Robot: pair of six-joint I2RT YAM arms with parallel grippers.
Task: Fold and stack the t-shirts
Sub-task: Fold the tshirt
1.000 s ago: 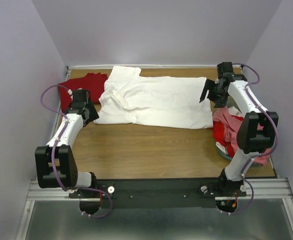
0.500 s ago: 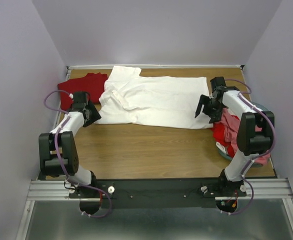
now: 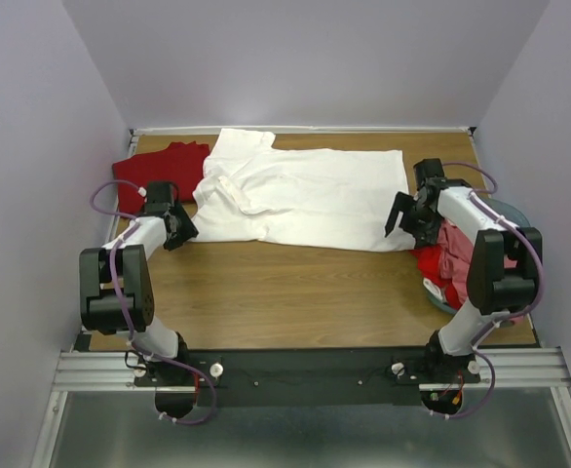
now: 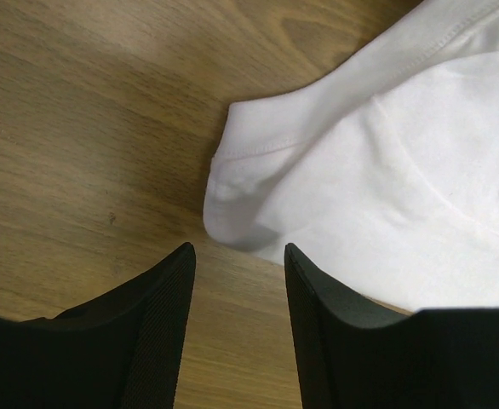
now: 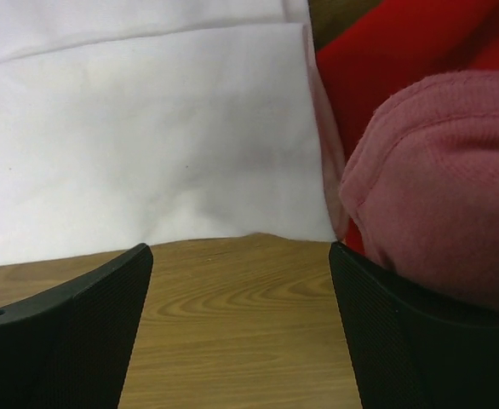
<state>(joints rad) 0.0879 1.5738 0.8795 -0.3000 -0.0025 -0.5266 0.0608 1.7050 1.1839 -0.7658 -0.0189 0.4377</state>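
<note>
The bare wooden worktop (image 3: 285,292) is a band across the middle of the overhead view. At 9 o'clock the left tool (image 3: 178,228) sits low over the wood, its jaws apart and holding nothing. A rounded corner of the white t-shirt (image 3: 305,200) lies just beyond its tips. At 3 o'clock the right tool (image 3: 400,216) is spread wide and also empty, facing the white t-shirt's near hem corner. A pink shirt (image 5: 437,187) bulges against its right finger. That pink shirt and a red shirt (image 3: 432,261) are heaped in the teal bin (image 3: 510,210) at 4 o'clock. The white t-shirt is spread flat across the far middle, collar toward 10 o'clock. A dark red t-shirt (image 3: 154,171) lies at 10 o'clock, touching it.
</note>
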